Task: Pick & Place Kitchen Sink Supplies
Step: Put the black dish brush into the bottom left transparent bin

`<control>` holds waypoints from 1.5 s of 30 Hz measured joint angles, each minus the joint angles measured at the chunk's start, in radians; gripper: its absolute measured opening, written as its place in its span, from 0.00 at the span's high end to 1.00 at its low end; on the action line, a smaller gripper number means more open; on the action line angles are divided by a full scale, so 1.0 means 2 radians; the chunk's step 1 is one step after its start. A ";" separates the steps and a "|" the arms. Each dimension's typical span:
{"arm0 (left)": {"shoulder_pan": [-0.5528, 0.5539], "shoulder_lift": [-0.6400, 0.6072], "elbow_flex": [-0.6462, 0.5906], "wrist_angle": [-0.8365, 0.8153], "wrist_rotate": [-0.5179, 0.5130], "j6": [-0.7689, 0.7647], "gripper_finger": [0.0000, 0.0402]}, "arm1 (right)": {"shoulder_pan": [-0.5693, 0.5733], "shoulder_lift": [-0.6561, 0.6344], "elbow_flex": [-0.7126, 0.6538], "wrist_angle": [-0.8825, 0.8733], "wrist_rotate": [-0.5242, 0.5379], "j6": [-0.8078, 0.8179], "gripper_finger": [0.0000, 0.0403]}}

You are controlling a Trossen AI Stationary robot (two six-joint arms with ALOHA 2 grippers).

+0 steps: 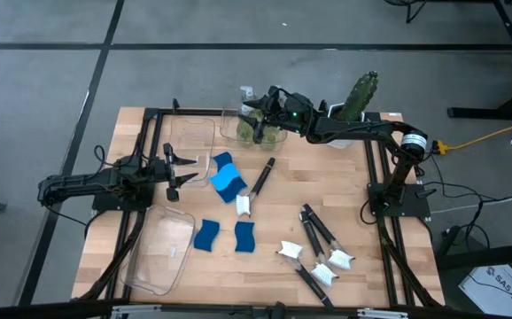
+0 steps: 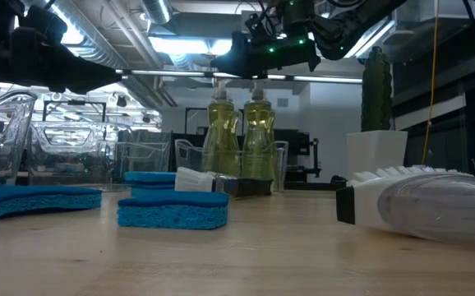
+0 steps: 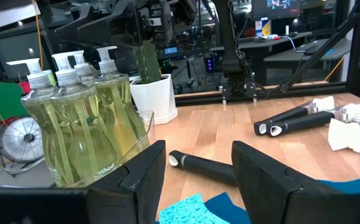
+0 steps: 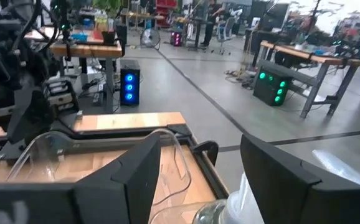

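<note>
Right now the right pincer (image 1: 258,113) hangs at the far edge of the desk (image 1: 362,221), directly over the soap bottles (image 1: 260,133) that stand upright in a clear bin (image 1: 234,133). Its fingers are apart w/ nothing between them; in the right wrist view a white pump top (image 4: 233,208) shows just below, between the two fingers. So the key relation, as I read it: bottle lies straight under that pincer, long axis vertical, fingers pointing level, not down onto the neck.

Left pincer (image 1: 178,169) is also spread and empty, hovering near the left edge of the desk, just beside the blue sponges (image 1: 228,180); bottles lie further off to its side, well apart. Right arm is clearly nearer the soap.

Brushes (image 1: 318,248) lie flat at the near right, one more brush (image 1: 256,188) mid-desk, handle pointing at the bottles. Cactus (image 1: 360,96) stands behind the right arm.
</note>
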 joint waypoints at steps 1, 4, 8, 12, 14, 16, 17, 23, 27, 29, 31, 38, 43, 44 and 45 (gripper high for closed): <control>0.000 0.000 0.000 0.000 0.000 0.000 0.55 | 0.000 0.000 0.000 0.005 0.009 0.001 0.45; 0.000 0.000 0.000 0.000 0.000 0.000 0.55 | -0.001 0.000 0.000 0.014 0.039 0.002 0.45; 0.000 0.000 0.000 0.000 0.000 0.000 0.56 | -0.002 0.000 0.000 0.017 0.063 0.003 0.45; 0.000 0.000 0.000 0.000 0.000 0.000 0.55 | -0.002 0.000 0.000 0.006 0.062 0.031 0.45; 0.000 0.000 0.000 0.000 0.000 0.000 0.55 | -0.002 0.000 0.000 0.002 0.045 0.039 0.45; 0.000 0.000 0.000 0.000 0.000 0.000 0.55 | 0.001 -0.003 0.000 -0.011 0.007 0.022 0.45; 0.000 0.000 0.000 0.000 0.000 0.000 0.56 | 0.007 -0.003 0.001 -0.019 -0.006 0.005 0.45; 0.000 0.000 0.000 0.000 0.000 0.000 0.55 | 0.082 -0.004 0.062 -0.213 0.029 -0.105 0.45; 0.000 0.000 0.000 0.000 0.000 0.000 0.55 | 0.131 -0.004 0.108 -0.361 0.034 -0.124 0.45; 0.000 0.000 0.000 0.000 0.000 0.000 0.56 | 0.152 -0.005 0.118 -0.398 0.031 -0.124 0.45; 0.000 0.000 0.000 0.000 0.000 0.000 0.56 | 0.169 -0.005 0.119 -0.418 0.030 -0.128 0.45; 0.000 0.000 0.000 0.000 0.000 0.000 0.55 | 0.193 -0.005 0.119 -0.489 0.032 -0.134 0.45; 0.000 0.000 0.000 0.000 0.000 0.000 0.56 | 0.193 -0.004 0.115 -0.526 0.032 -0.196 0.45; 0.000 0.000 0.000 0.000 0.000 0.000 0.55 | 0.193 -0.003 0.110 -0.528 0.032 -0.207 0.45; 0.000 0.000 0.000 0.000 0.000 0.000 0.55 | 0.193 -0.002 0.104 -0.532 0.032 -0.215 0.45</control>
